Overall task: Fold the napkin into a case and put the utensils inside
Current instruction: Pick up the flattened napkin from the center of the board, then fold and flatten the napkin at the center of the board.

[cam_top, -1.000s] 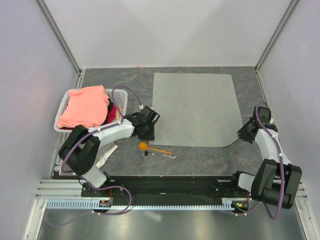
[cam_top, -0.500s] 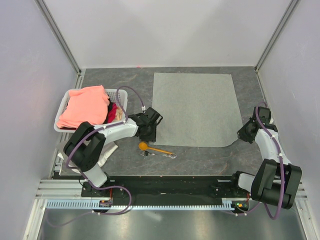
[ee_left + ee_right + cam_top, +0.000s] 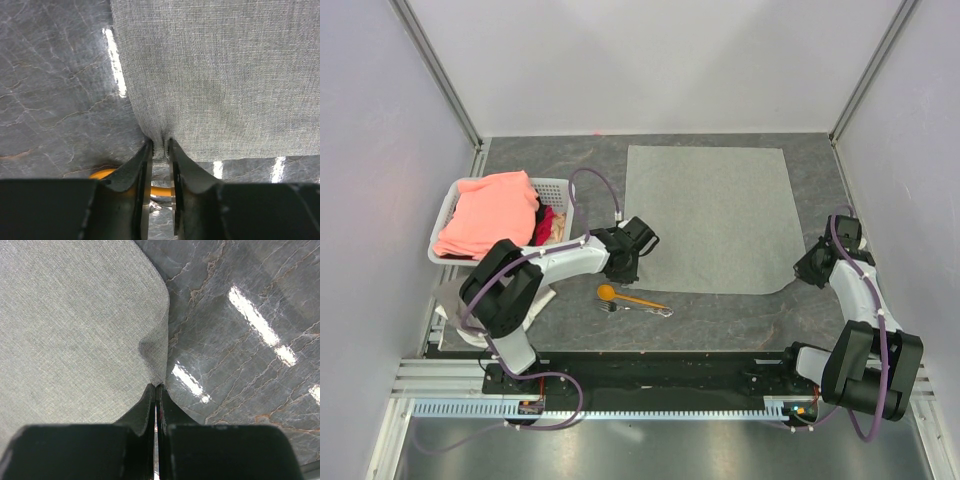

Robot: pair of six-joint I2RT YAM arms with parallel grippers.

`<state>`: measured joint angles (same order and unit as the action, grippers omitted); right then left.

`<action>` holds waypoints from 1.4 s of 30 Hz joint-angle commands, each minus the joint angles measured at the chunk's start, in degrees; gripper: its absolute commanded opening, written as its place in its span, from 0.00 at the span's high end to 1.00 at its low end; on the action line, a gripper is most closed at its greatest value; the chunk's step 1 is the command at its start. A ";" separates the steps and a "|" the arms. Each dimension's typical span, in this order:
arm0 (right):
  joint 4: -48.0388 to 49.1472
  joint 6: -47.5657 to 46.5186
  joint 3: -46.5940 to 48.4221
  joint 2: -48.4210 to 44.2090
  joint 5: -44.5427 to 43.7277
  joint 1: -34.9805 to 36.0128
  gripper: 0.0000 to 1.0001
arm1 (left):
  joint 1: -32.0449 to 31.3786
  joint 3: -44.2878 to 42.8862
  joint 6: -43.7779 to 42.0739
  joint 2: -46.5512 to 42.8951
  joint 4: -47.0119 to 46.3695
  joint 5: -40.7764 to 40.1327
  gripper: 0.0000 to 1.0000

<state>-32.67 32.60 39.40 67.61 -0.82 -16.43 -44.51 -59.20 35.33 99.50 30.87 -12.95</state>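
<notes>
Overhead: a dark marbled table (image 3: 550, 160) with two arms bolted at its near edge. A light grey napkin (image 3: 710, 215) lies flat and fully open across the middle.
Left gripper (image 3: 160, 146): low at the napkin's near-left corner. The jaws are drawn in to a slim gap with the cloth's edge bunched between them, which reads as a pinch on the napkin.
Right gripper (image 3: 156, 386): at the rounded near-right corner. The jaws are pressed together on the very rim of the napkin, and the cloth puckers just ahead of the tips.
Utensils: an orange spoon (image 3: 607, 292) and a silvery fork (image 3: 658, 311) lie together on bare table. They sit just in front of the napkin's near edge, close to the left gripper and held by neither arm.
Basket (image 3: 560, 190): white, at the table's left side, with a pink cloth (image 3: 490, 212) heaped in it. It is well apart from the napkin.
Done: the napkin is spread out, and both near corners look taken hold of.
To do: nearly everything. No fold shows, no case exists yet, and the utensils wait outside on the table.
Stage: judged to be the very start — gripping for a first fold.
Next: probably both corners must lift together and travel evenly, or the thin cloth will skew.
</notes>
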 commanded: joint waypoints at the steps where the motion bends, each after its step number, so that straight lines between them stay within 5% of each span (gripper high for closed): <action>1: 1.02 -0.78 -0.90 -0.91 0.12 0.16 1.00 | -0.22 2.42 2.11 3.16 -0.72 -2.69 0.86; 8: 0.67 -1.49 0.85 -3.10 -0.59 0.08 1.00 | -0.22 0.84 -0.17 -4.31 -0.99 -2.26 0.98; 20: -3.72 -2.44 8.94 -14.79 -0.50 0.17 1.00 | -0.14 -1.79 -2.90 -25.31 2.16 1.87 0.98; 29: -13.81 -5.00 29.92 -23.58 -5.41 0.16 1.00 | -0.14 -8.89 -7.54 -45.09 -1.15 -0.67 0.98; 36: -17.87 -5.53 57.68 -19.19 -7.88 1.13 1.00 | -0.14 -22.62 -10.02 -47.65 -3.35 -0.59 0.98; 42: -9.89 -4.48 56.68 -14.97 -7.80 1.05 1.00 | 0.04 -30.61 -10.90 -37.14 -5.12 -3.13 0.98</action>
<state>-46.30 28.42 99.94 47.86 -5.10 -15.16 -44.77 -86.15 28.08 53.34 26.92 -11.97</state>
